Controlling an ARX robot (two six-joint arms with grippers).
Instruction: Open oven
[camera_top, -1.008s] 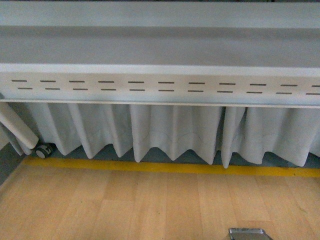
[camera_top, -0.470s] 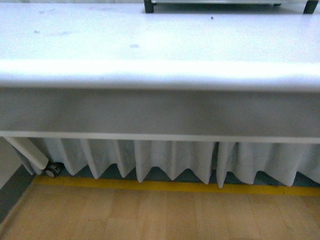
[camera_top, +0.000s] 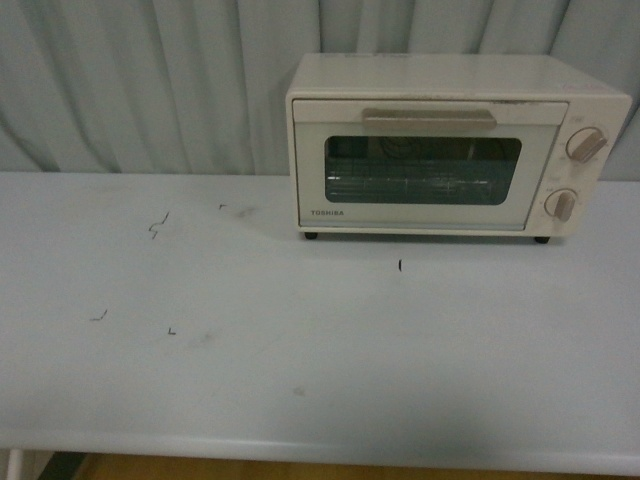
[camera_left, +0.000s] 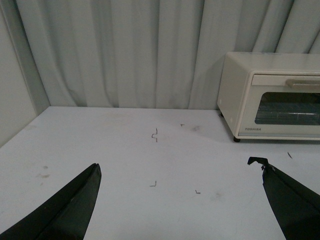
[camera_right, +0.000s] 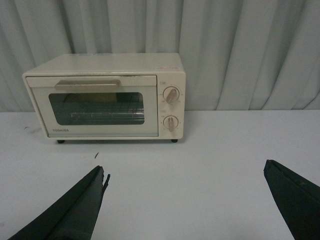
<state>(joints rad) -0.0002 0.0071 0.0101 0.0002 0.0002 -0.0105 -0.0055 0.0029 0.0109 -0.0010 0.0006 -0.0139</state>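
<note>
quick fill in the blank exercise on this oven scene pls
1. The oven stands on the table with its door ____.
2. Its bar handle runs along the ____ edge of the door.
3. The front carries ____ round knobs, one above the other.
4. The left end effector and the right end effector are both ____, away from the oven.

Missing words: shut; top; two; open
</note>
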